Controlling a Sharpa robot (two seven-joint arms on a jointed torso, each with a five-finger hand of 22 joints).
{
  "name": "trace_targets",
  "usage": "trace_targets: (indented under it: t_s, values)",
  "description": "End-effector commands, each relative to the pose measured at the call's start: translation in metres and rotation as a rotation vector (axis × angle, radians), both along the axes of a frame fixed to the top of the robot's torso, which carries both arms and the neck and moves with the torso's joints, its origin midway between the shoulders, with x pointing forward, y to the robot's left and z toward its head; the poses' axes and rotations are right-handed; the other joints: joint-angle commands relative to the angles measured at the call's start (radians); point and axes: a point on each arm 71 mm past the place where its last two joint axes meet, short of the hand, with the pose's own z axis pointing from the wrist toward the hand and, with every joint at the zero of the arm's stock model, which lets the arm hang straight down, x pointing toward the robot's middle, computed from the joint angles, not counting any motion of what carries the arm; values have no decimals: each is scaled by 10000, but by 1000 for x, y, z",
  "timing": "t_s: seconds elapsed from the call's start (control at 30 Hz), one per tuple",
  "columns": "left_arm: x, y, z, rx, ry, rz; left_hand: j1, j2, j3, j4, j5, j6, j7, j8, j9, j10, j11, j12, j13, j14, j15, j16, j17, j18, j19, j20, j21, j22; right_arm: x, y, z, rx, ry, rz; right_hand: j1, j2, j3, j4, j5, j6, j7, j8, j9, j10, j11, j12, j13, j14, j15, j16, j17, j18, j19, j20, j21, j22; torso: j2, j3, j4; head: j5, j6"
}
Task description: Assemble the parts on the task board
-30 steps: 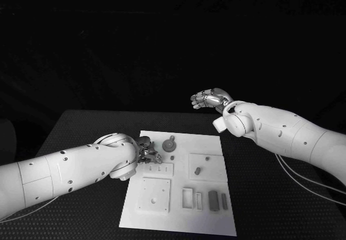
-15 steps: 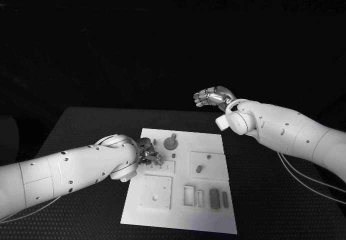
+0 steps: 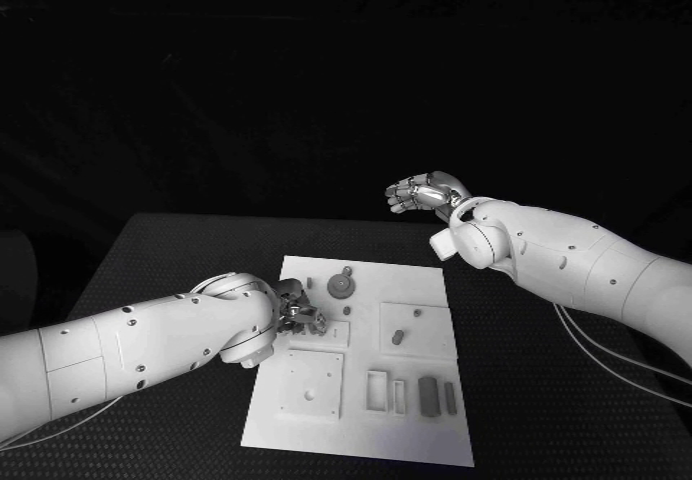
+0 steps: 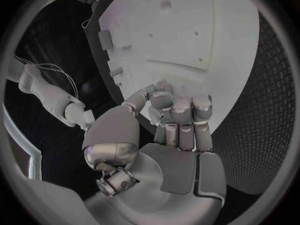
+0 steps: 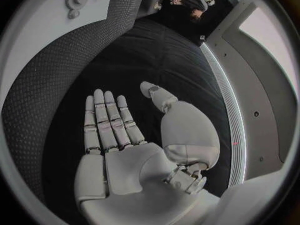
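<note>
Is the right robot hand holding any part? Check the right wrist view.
No. The right robot hand lies flat with fingers spread and nothing in its palm, beyond the black table's far edge.

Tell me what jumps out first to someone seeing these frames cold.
The white task board in the middle of the black table, with small grey parts on it. The left hand is low over the board's left edge, fingers curled; whether it holds anything cannot be told. The right hand is raised beyond the table's far edge, away from the board; its wrist view shows the palm bare and fingers spread.
</note>
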Motion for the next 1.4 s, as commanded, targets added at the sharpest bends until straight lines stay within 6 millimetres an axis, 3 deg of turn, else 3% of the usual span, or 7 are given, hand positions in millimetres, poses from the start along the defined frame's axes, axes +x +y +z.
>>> trace_targets:
  t_s: [0.03, 0.47, 1.1, 1.4]
  values:
    - [-1, -2, -2, -22, -48, -82, 21, 119, 272, -235, 33, 1096, -708, 8, 246, -104, -92, 13, -12, 437, -487, 12, -14, 237, -74, -1038, 38, 160, 0, 1, 0, -21, -6, 182, 73, -1, 11, -67, 40, -74, 353, 26, -17, 75, -6, -44, 17, -67, 1, -44, -14, -84, -79, -18, -11, 13, 1, 7, -5, 3, -5]
    - [0, -1, -4, 35, -119, -17, -30, 121, 257, -209, -3, 1110, -704, -18, 248, -98, -87, 6, -54, 430, -482, 11, -31, 234, -88, -1029, 46, 152, 0, 1, 0, -23, -4, 188, 62, 9, -9, -84, 79, -77, 352, 39, -26, 106, -6, -101, 20, -77, 2, -51, -33, -96, -106, -20, -16, 56, -1, 18, 0, 10, -17]
    - [0, 0, -6, 173, -66, -155, -25, 140, 278, -220, 40, 1130, -706, -35, 252, -95, -88, -1, -92, 428, -480, 15, -43, 237, -103, -1026, 54, 148, 0, 2, -3, -17, 52, 226, 41, 15, -33, -91, 95, -82, 351, 48, -34, 129, -7, -144, 21, -79, -1, -51, -46, -105, -127, -21, -20, 89, -2, -4, -2, 3, -44]
    - [-1, -3, -7, 189, -83, -247, -38, 140, 279, -229, 87, 1149, -707, -44, 257, -86, -88, 0, -118, 430, -478, 25, -49, 235, -112, -1021, 63, 146, -1, 3, -5, -11, 84, 256, 37, 19, -44, -101, 103, -84, 351, 54, -38, 142, -7, -167, 21, -81, -4, -52, -53, -111, -143, -22, -25, 107, -1, 4, 3, 2, -60]
